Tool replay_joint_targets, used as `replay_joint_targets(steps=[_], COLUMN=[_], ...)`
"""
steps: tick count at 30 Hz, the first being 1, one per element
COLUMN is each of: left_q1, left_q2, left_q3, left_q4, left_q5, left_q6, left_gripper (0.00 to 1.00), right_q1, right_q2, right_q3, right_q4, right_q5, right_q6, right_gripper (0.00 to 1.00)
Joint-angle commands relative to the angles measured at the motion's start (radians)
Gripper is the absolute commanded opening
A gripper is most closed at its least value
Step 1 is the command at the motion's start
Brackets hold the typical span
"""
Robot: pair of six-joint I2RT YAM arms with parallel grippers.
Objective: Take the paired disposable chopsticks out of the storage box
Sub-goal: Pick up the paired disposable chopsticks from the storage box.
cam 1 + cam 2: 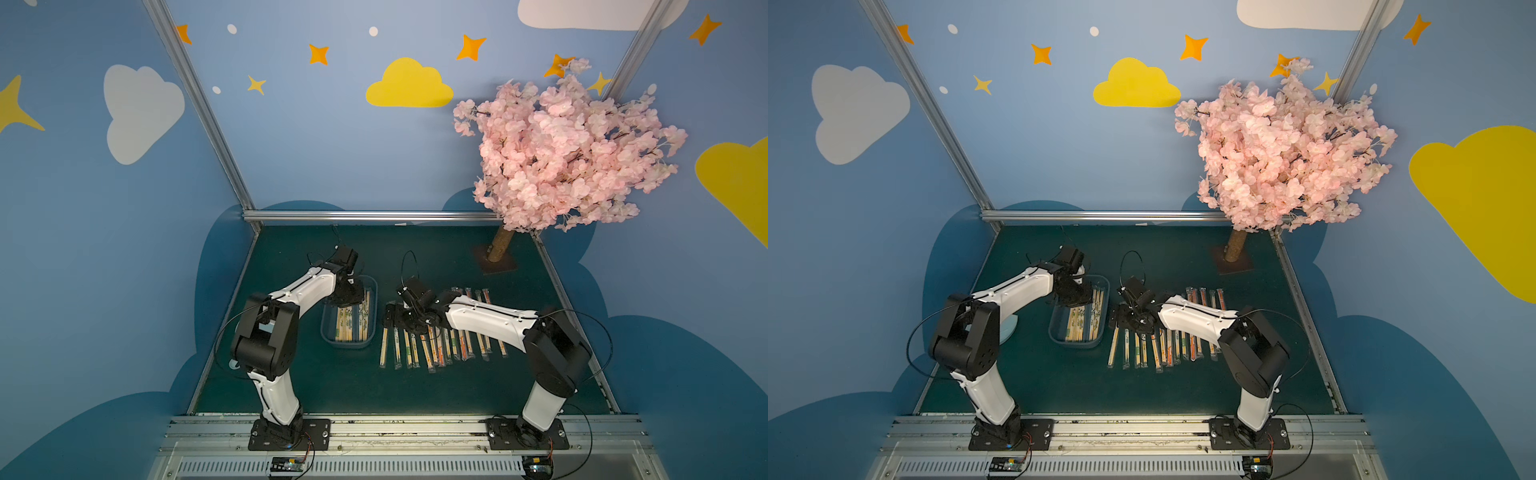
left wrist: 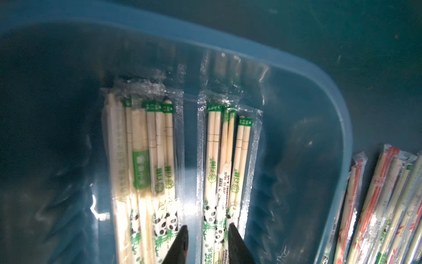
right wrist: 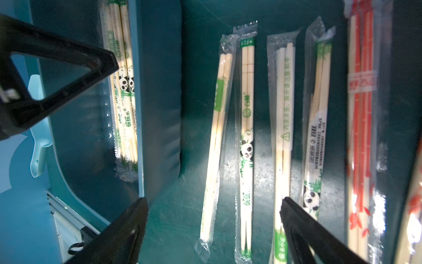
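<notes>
The storage box (image 1: 348,344) (image 1: 1075,345) is a bluish clear tub on the green table, left of centre. Several paired disposable chopsticks (image 1: 351,324) (image 1: 1086,322) (image 2: 214,160) lie inside it in clear sleeves with green and panda prints. My left gripper (image 1: 353,297) (image 2: 208,227) reaches down into the box. Its narrow jaws straddle a panda-print pair, with a gap still showing beside one finger. Several more sleeved pairs (image 1: 440,345) (image 3: 246,114) lie in a row on the table right of the box. My right gripper (image 1: 395,322) (image 3: 214,201) hovers wide open over the left end of that row, holding nothing.
A pink blossom tree (image 1: 573,145) stands on a base (image 1: 498,262) at the back right. A pale blue piece (image 1: 1009,328) lies on the table behind the left arm. The box's side wall (image 3: 157,91) stands close beside the right gripper.
</notes>
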Motion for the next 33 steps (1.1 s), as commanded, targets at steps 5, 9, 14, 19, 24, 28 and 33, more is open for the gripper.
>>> replay_joint_targets(steps=[5, 9, 14, 19, 24, 28, 33], left_q1=[0.004, 0.002, 0.001, -0.015, -0.041, -0.048, -0.05], left_q2=[0.058, 0.086, 0.116, 0.153, 0.189, 0.195, 0.217], left_q3=[0.039, 0.044, 0.051, 0.087, 0.141, 0.15, 0.152], left_q4=[-0.01, -0.017, -0.022, -0.062, -0.139, -0.155, -0.152], left_q5=[0.044, 0.035, 0.018, -0.031, -0.142, -0.177, -0.141], left_q6=[0.013, 0.015, 0.021, 0.034, 0.043, 0.047, 0.046], left_gripper=[0.27, 0.26, 0.26, 0.26, 0.25, 0.25, 0.28], right_q1=[-0.002, -0.002, -0.003, -0.002, -0.002, -0.002, -0.002], right_q2=[0.029, 0.031, 0.032, 0.032, 0.028, 0.025, 0.025], right_q3=[0.03, 0.029, 0.03, 0.029, 0.025, 0.021, 0.02], right_q4=[-0.028, -0.029, -0.029, -0.028, -0.026, -0.024, -0.022], right_q5=[-0.022, -0.023, -0.025, -0.028, -0.026, -0.027, -0.028], right_q6=[-0.011, -0.011, -0.014, -0.014, -0.013, -0.013, -0.014], right_gripper=[0.93, 0.93, 0.93, 0.93, 0.93, 0.93, 0.93])
